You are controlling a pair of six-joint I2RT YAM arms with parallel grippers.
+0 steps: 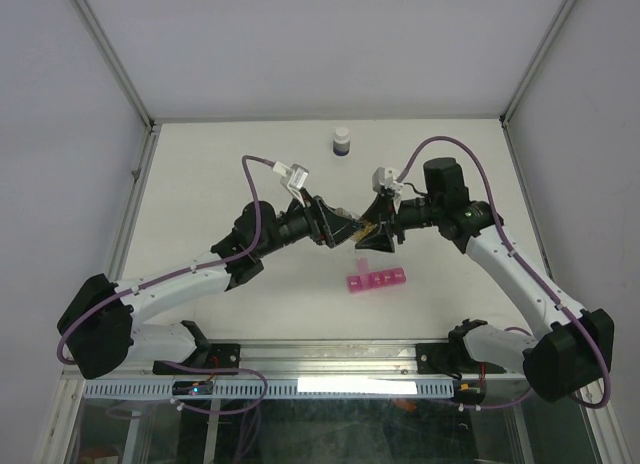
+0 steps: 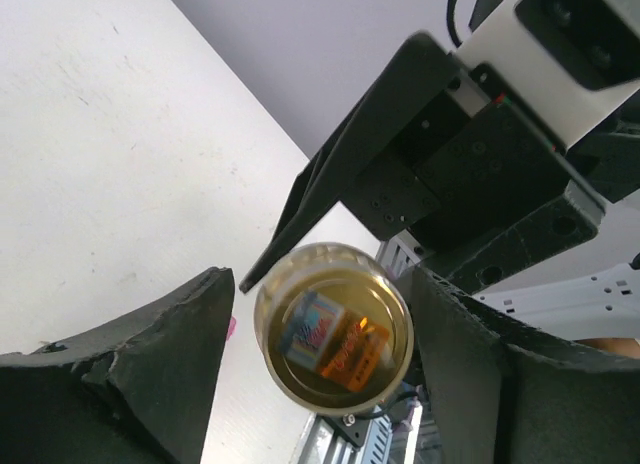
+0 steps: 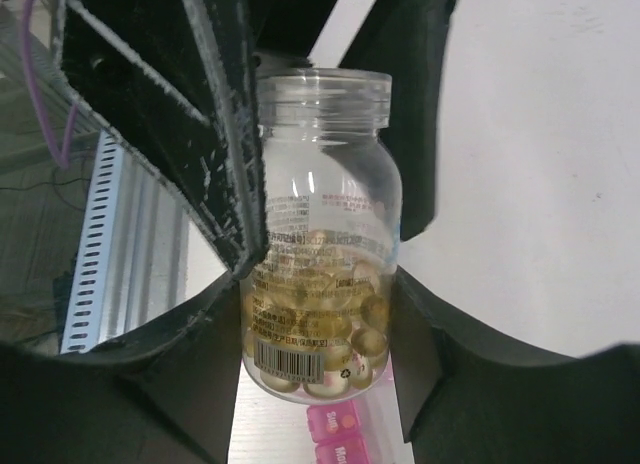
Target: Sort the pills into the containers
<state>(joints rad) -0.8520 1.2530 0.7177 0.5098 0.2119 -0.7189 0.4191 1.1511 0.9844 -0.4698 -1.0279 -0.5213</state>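
Closest to the arms, the pink pill box (image 1: 376, 280) lies flat on the white table (image 1: 200, 184) with one lid open. Just past it, the two pincers meet up in the air around one small clear bottle (image 3: 320, 214). The pills (image 3: 315, 334) are inside it, a yellow heap at the bottom end. The right pincer (image 3: 320, 284) hugs the bottle on both sides and has hold of it. The left pincer (image 2: 318, 294) stands partly open, with a gap on one side. Far at the back stands a dark bottle (image 1: 342, 141) with a white cap.
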